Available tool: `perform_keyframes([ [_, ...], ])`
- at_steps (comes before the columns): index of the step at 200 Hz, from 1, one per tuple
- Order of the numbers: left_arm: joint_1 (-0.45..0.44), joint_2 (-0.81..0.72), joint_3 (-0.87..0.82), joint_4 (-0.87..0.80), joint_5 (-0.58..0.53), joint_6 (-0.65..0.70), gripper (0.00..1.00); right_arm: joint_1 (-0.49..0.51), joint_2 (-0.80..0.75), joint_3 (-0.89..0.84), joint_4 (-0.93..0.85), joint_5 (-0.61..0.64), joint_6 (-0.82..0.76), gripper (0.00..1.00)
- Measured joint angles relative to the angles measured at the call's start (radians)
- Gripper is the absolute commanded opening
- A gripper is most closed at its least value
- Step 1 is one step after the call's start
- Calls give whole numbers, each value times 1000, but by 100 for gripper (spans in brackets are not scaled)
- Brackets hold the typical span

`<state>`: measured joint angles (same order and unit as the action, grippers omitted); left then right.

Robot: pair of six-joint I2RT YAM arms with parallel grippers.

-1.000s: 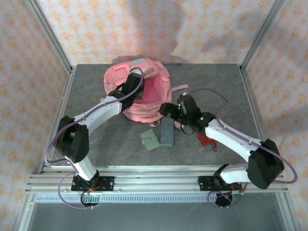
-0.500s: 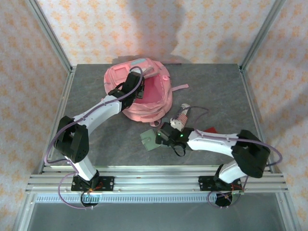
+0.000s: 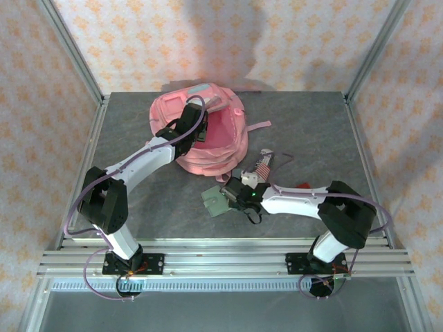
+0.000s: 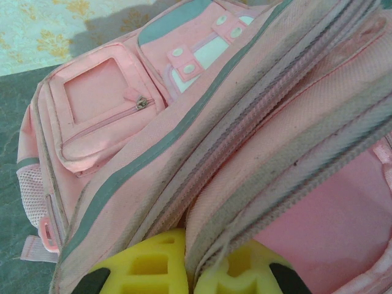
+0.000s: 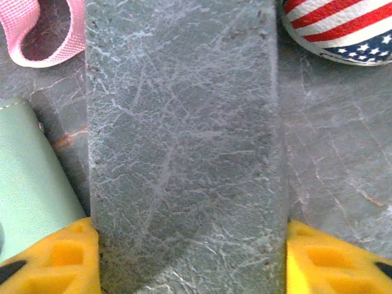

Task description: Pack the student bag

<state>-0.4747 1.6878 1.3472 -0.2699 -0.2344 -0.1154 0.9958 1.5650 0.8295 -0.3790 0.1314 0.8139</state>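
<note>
The student bag (image 3: 220, 142) is a large pink backpack lying at the back middle of the table with its main opening spread. My left gripper (image 3: 196, 133) reaches into that opening and is shut on the bag's zipper rim (image 4: 245, 184), with fabric pinched between the yellow fingers (image 4: 153, 263). My right gripper (image 3: 237, 196) is low over the table in front of the bag. Its yellow fingers (image 5: 55, 257) press on both long sides of a flat dark grey case (image 5: 184, 122).
A pale green wallet (image 3: 215, 202) lies just left of the grey case. A stars-and-stripes item (image 3: 261, 168) lies to its right, a red object (image 3: 302, 185) further right. A loose pink strap loop (image 5: 49, 37) lies beyond the case. Metal frame posts stand at the table's corners.
My right arm dropped down and toward the front of the table onto the grey case, and its jaws came in from wide open against the case's sides. The left gripper and the bag have not moved.
</note>
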Motion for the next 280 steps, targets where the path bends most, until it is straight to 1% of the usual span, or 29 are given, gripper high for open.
perform_keyframes([
  [30,0,0,0,0,1,0,0,0,-92,-26,-31,-30,-34,41],
  [61,0,0,0,0,10,-1,0,3,-243,-23,-61,-43,-104,41],
  [80,0,0,0,0,14,0,0,3,-306,-5,-81,-43,-151,41],
  [98,0,0,0,0,18,0,0,-10,-324,32,-88,-50,-208,41],
  [119,4,-3,0,0,21,0,0,-66,-308,100,-87,-80,-293,41],
  [149,6,-40,-11,6,23,0,0,-166,-188,239,-69,-126,-430,42],
  [178,6,-110,-48,12,26,5,0,-257,-9,374,-39,-224,-539,44],
  [196,6,-132,-49,13,30,8,0,-292,121,489,-52,-277,-601,46],
  [211,6,-135,-49,13,38,8,0,-299,229,604,-74,-315,-650,49],
  [222,6,-135,-49,13,42,8,0,-298,307,696,-95,-339,-679,54],
  [236,6,-135,-50,13,45,7,0,-296,393,800,-121,-354,-700,66],
  [244,6,-135,-54,16,45,7,0,-296,425,839,-130,-357,-708,71],
  [267,6,-135,-68,25,48,3,0,-298,447,859,-151,-360,-698,78],
  [280,5,-135,-74,34,48,0,0,-299,437,843,-138,-359,-683,79],
])
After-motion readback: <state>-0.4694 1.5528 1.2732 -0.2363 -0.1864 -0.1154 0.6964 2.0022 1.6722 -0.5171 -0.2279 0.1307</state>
